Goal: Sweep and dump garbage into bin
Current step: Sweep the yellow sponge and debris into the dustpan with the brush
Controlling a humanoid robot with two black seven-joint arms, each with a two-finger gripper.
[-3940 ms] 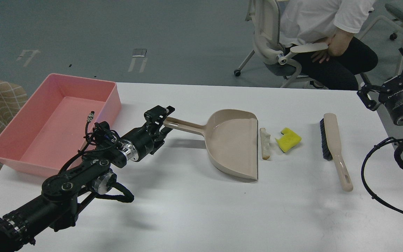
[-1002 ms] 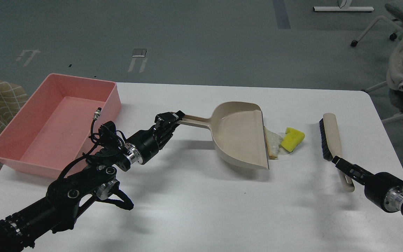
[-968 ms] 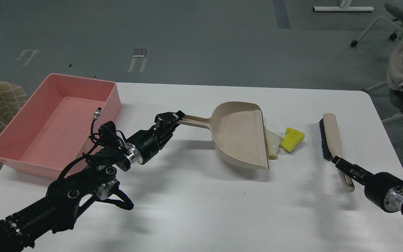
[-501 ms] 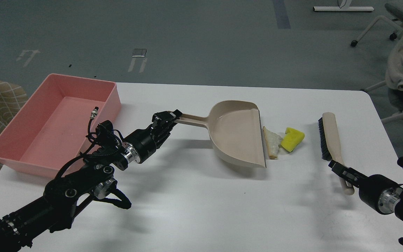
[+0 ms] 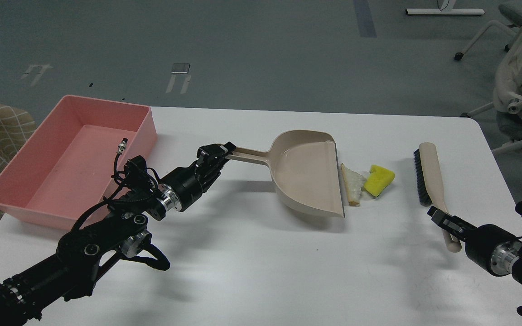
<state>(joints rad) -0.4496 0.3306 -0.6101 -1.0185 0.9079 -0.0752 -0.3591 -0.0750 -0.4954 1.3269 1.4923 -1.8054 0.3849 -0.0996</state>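
The left hand (image 5: 218, 151) is clamped on the end of the dustpan (image 5: 308, 174) handle. It holds the pan a little above the white worktop (image 5: 252, 267) with the open edge facing right, so the garbage can be pushed in.

The garbage is 2 bits. The bread (image 5: 351, 183) lies touching the pan's open edge. The yellow sponge (image 5: 379, 180) sits just beside the bread, on the far side from the pan. Both are on the worktop, not in the pan yet.

The brush (image 5: 427, 174) lies flat to the right of the sponge, with its black bristles facing the garbage. That side is good for sweeping left into the pan.

The right hand (image 5: 442, 219) is down at the thin end of the brush handle. I cannot tell if its fingers are apart or together.

The pink bin (image 5: 141, 131) waits at the far left, well apart from the garbage. It is near the left arm, so I think that arm can tip the pan into it later.
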